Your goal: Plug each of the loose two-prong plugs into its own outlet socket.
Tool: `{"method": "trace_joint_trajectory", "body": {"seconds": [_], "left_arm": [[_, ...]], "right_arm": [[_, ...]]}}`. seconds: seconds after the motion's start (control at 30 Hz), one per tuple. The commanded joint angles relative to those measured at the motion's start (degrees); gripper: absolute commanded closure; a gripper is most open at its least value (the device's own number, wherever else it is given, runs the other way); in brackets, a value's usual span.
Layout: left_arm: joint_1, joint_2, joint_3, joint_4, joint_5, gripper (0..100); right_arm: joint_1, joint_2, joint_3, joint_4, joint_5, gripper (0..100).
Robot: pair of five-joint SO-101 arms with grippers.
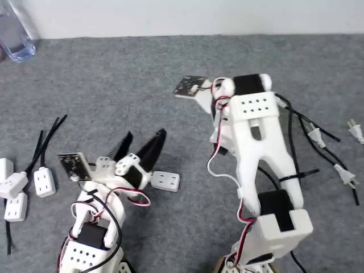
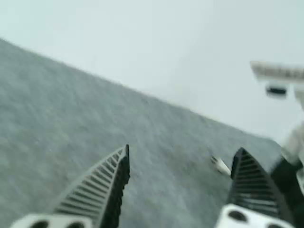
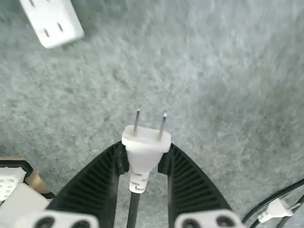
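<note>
White plastic two-prong plug (image 3: 142,147): silver prongs, black cord. Black, ribbed pattern: right gripper (image 3: 144,153) and left gripper (image 2: 183,152). White rectangular outlet socket (image 1: 165,180), dark slots, frame centre. Mottled grey carpeted table (image 1: 114,74).

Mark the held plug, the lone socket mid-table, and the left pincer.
plug (image 3: 145,142), right wrist view, on its white body.
socket (image 1: 165,181), high view, middle of its top face.
left pincer (image 1: 145,134), high view, midway between its fingertips.

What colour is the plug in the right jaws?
White two-prong plug, black cord; clearest in right wrist view.
</note>
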Motion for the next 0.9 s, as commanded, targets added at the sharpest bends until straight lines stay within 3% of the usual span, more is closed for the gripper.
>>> {"method": "trace_joint_trajectory", "body": {"seconds": [0.0,0.4,0.6,0.87], "left_arm": [[4.75,0.00,-0.31,2.46,2.55,67],[4.22,-0.09,-0.31,4.92,2.55,67],[-0.09,-0.18,-0.66,4.31,2.46,67],[0.18,-0.18,-0.31,3.52,2.46,67]], "right_arm": [[-3.47,-4.70,-0.26,1.98,-0.70,99.1],[-14.81,-9.27,-0.09,2.07,-5.80,99.1],[-16.48,-9.45,1.67,2.24,-5.98,99.1],[-16.92,-9.89,2.99,2.07,-6.07,99.1]]}}
